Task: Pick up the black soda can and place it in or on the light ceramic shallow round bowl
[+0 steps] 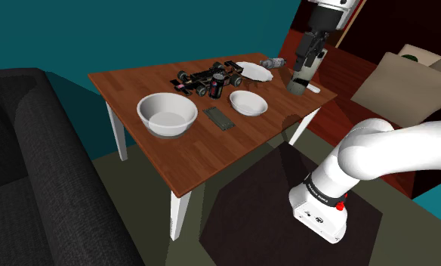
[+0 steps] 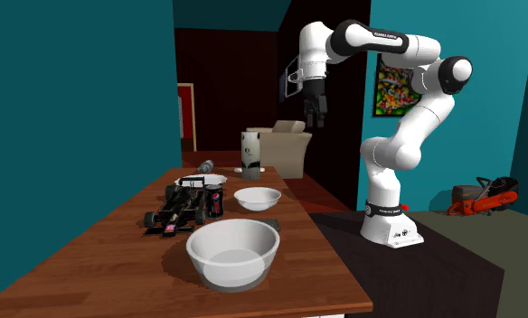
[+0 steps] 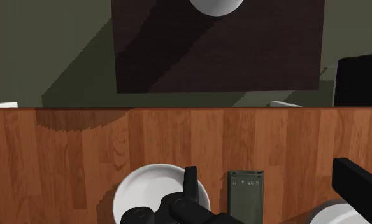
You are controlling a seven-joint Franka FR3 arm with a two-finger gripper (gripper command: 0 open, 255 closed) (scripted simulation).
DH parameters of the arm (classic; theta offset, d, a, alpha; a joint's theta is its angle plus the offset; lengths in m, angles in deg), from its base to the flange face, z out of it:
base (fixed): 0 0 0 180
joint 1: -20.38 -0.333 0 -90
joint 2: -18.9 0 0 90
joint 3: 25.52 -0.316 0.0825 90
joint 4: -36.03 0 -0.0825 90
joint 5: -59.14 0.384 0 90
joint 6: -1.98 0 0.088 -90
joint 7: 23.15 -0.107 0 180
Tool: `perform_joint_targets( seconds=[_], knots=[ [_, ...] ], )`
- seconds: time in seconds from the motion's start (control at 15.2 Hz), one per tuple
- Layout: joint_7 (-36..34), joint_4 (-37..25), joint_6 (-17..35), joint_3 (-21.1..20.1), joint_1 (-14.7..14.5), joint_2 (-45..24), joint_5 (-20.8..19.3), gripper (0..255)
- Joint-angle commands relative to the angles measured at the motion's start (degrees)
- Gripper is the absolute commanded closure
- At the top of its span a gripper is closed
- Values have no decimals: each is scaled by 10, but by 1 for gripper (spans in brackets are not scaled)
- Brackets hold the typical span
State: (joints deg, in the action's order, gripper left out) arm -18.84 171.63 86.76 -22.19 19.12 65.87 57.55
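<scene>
Gripper [image 2: 315,119] well apart from soda can [image 2: 215,201]

Black soda can [image 1: 216,88]; white shallow bowl [image 1: 248,103]; reddish-brown wood-grain table [image 1: 211,151]; teal wall [image 2: 72,90].

Walls: teal walls [image 2: 72,90] at the left and right of the second exterior view, with a dark red-brown wall [image 2: 226,81] between them.
Picture: colourful framed picture [image 2: 393,86], upper right.
Floor: olive-green floor [image 2: 497,237].
Furniture: brown wooden table [image 1: 211,151] on white legs, centre; dark grey sofa [image 1: 23,151], shoulder view's left; cream armchair [image 2: 285,144] beyond the table.
</scene>
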Motion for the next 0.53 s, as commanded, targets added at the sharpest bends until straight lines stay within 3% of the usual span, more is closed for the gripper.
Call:
perform_joint_targets(
  seconds=[0.0, 0.46],
  knots=[
    [0, 0, 0, 0, 0, 0, 0, 0],
    [4, -16, 120, 11, -2, -133, -2, 0]
  ],
)
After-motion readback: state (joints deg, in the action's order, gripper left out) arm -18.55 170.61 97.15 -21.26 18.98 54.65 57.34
